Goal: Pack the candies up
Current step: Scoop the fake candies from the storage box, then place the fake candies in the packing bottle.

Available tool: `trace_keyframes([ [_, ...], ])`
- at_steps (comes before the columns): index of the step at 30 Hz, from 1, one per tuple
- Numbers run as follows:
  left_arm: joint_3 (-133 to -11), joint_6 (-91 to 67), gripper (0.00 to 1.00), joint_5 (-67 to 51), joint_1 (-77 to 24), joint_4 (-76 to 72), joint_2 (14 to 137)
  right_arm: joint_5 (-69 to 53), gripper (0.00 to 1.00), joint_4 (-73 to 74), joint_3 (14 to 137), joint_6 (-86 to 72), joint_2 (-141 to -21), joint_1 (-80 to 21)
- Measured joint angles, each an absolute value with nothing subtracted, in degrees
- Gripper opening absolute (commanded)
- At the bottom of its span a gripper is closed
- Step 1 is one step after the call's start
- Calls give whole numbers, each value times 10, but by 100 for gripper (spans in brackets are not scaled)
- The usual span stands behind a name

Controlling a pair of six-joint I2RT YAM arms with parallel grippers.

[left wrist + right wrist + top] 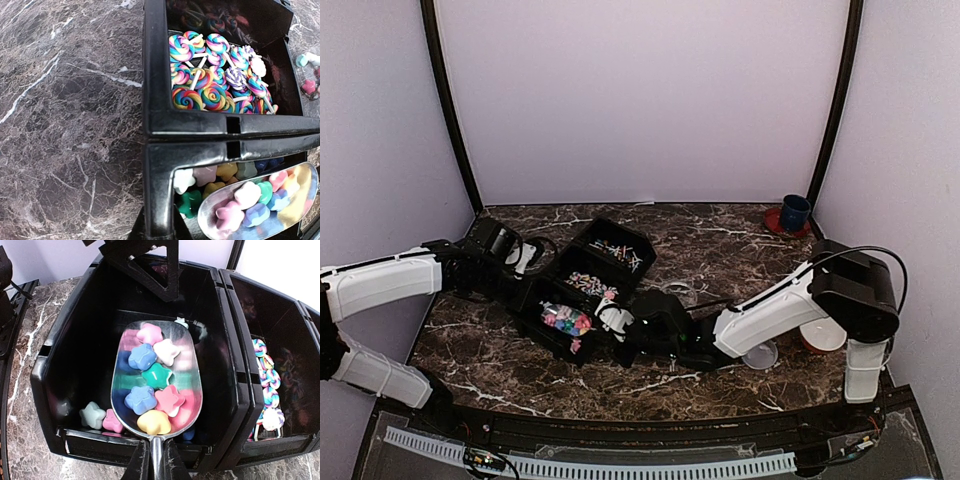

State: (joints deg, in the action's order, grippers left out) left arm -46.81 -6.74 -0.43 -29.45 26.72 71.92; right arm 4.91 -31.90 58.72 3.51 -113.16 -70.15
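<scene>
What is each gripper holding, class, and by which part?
The right gripper holds the metal scoop by its handle, star candies in its bowl. The left gripper grips the black tray by its wall.

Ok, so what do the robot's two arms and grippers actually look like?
Both arms have smooth white shells on their long links, left arm and right arm alike, joined by chunky black joint housings. A thin black cable arcs over the right arm's large black joint. The wrists are black, and the right gripper shows two dark angular fingers. No markings are legible.
</scene>
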Motion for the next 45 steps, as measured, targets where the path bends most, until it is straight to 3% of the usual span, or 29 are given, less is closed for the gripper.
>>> trace_keyframes([
  [25,-469,-107,0,-60,-247,253,723,129,0,-378,470,86,-999,-705],
  [38,-469,-142,0,-157,-230,223,735,281,0,-405,363,96,-794,-705],
  [45,-469,-144,0,-161,-230,220,735,320,0,-401,349,96,-793,-704],
])
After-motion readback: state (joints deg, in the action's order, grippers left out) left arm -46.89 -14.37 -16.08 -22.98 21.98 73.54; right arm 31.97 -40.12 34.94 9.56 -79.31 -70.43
